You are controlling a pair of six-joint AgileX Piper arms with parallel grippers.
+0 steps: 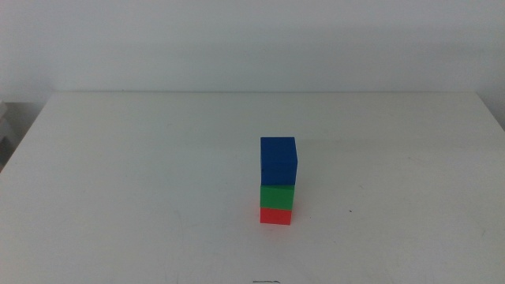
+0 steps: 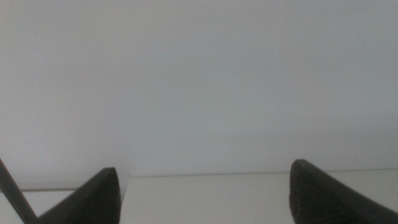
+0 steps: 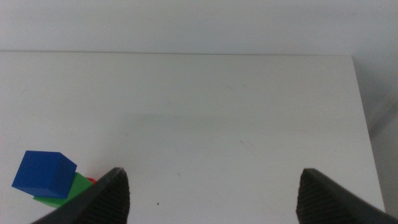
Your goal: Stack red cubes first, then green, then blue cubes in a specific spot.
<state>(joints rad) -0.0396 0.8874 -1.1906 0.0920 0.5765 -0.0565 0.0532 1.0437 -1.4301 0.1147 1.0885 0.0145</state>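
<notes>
The stack already stands on the white table [image 1: 142, 173]: the red cube [image 1: 275, 215] at the bottom, the green cube [image 1: 277, 196] on it, and the blue cube [image 1: 278, 160] on top. All three touch face to face, and the column rises straight with its edges roughly in line. It sits a little right of the table's middle and toward the near side, with bare tabletop all around it.

Neither arm shows in the middle view, so both seem to be drawn back from the work area. The right gripper [image 3: 214, 193] has its jaws spread wide apart and holds nothing. Its wrist camera catches the stack off to one side, outside the gap between the jaws and partly hidden behind one of them. So the right arm appears to be the nearer one, though not lined up with the stack. The left gripper [image 2: 205, 193] also has its jaws wide apart and empty; its camera shows only the table's far edge and a pale wall [image 2: 199, 74], no cubes.

The order asked for looks complete, so no further grasp seems needed. Any move should keep clear of the column, which a sideways knock would topple.
</notes>
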